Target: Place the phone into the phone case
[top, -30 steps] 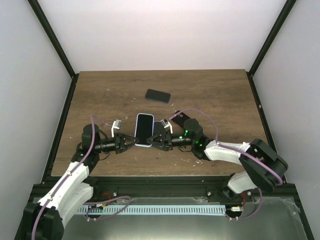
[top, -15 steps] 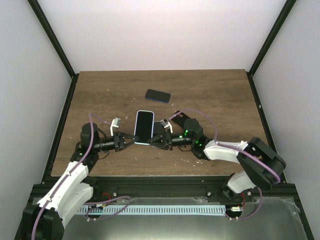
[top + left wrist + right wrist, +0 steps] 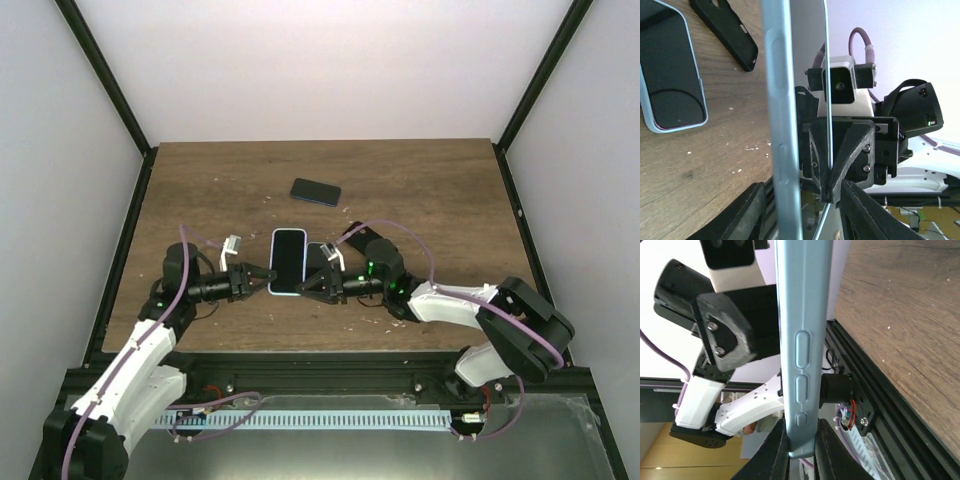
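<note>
You've got phone (image 3: 288, 262): light blue edge, black screen. Phone case (image 3: 726, 31): plain black. Second phone (image 3: 670, 70): black face, pale blue rim. Table (image 3: 430, 190): brown wood grain, white flecks. Left gripper (image 3: 263, 274), right gripper (image 3: 306, 284): black. Arm links (image 3: 140, 365) white, cables (image 3: 858, 40) purple. Walls (image 3: 330, 60) white.

No lettering, brand, number or sign can be read in any view. The phone (image 3: 288, 262) clamped in the right jaws shows only unmarked side buttons, and the worktop (image 3: 430, 190) bears nothing legible.
</note>
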